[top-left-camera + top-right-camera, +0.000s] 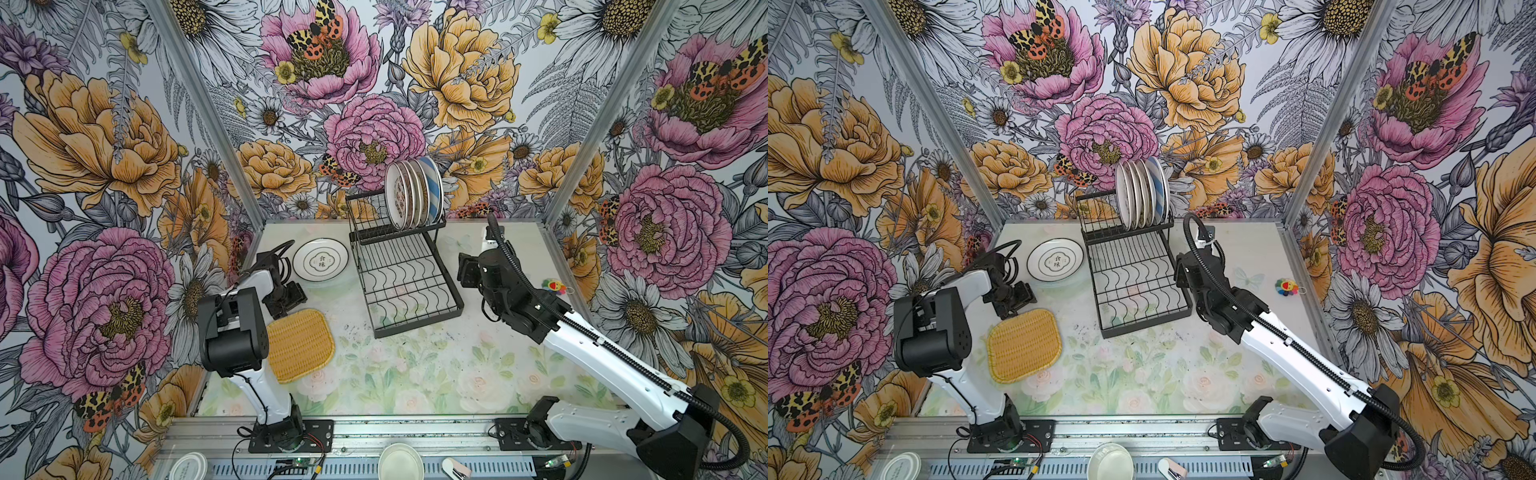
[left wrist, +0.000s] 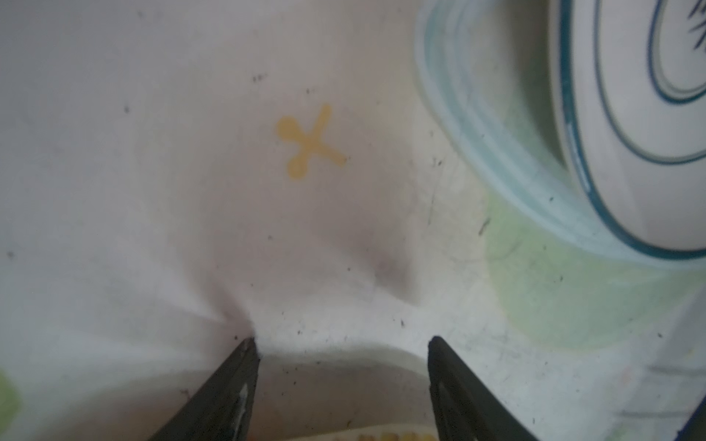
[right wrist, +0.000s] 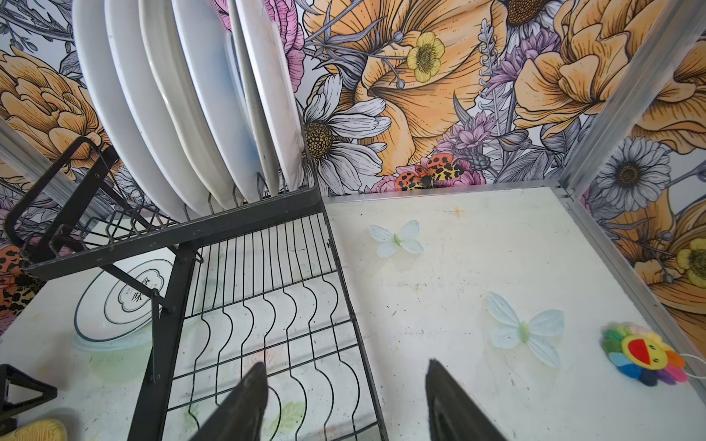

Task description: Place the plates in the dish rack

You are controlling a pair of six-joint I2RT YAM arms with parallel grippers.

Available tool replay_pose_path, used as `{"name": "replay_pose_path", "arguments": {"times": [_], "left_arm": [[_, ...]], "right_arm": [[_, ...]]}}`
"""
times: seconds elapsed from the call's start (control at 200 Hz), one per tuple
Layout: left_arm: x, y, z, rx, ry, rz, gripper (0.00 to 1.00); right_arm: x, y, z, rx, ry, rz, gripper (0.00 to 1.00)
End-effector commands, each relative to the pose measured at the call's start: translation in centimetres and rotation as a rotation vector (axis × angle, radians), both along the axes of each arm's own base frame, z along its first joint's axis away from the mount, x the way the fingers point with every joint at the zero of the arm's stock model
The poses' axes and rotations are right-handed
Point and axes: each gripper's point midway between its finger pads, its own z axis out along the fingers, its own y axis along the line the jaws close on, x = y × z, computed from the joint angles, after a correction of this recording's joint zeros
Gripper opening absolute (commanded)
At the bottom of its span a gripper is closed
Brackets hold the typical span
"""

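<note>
Reaching with left fingers (image 2: 229, 393), spread and pinching nothing, just past the yellow woven tray (image 1: 301, 345), likely to catch its edge. Holding right fingers (image 3: 244, 401) spread and empty at the edge of the dish rack (image 3: 244, 223). Standing several plates (image 1: 409, 195) upright in top slots. Not yet racking the white, dark-ringed plate (image 1: 320, 259), flat on the surface (image 1: 415, 374) beside the rack.

free dish rack (image 1: 405, 274) slots left of plates (image 1: 411, 195)
</note>
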Motion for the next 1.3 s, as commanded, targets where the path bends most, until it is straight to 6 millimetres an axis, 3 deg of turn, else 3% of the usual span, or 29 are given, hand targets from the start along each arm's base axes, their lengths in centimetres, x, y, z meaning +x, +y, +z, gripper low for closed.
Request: {"name": "replay_pose_path", "arguments": {"times": [0.0, 0.22, 0.365, 0.51, 0.61, 0.721, 0.906, 1.296], "left_arm": [[-2.7, -1.8, -0.4, -0.060, 0.062, 0.013, 0.71], [-3.8, -3.7, 0.1, -0.099, 0.051, -0.009, 0.73], [-3.9, -2.2, 3.1, -0.086, -0.044, 0.063, 0.84], [-6.1, -0.3, 5.3, -0.103, -0.125, 0.175, 0.98], [-8.7, 0.8, 5.5, -0.113, -0.126, 0.282, 0.99], [-10.0, 2.3, 7.2, -0.055, -0.143, 0.401, 0.99], [-12.7, 4.2, 6.1, -0.085, -0.120, 0.625, 0.99], [-13.2, 6.0, 2.9, -0.122, -0.092, 0.708, 0.99]], "right_arm": [[-0.2, -0.7, 0.2, 0.010, -0.010, -0.026, 0.65], [-0.2, -0.7, -0.3, 0.012, 0.002, -0.026, 0.65], [-0.4, -0.7, -0.3, 0.013, 0.002, -0.019, 0.66], [-0.6, -0.8, -0.6, 0.014, 0.007, -0.015, 0.66], [-0.5, -0.5, -1.2, 0.022, 0.024, 0.000, 0.66], [-0.3, 0.0, -1.6, 0.027, 0.041, 0.016, 0.66], [0.0, 0.5, -1.5, 0.026, 0.045, 0.031, 0.68], [0.0, 0.3, -1.4, 0.029, 0.045, 0.034, 0.68]]}}
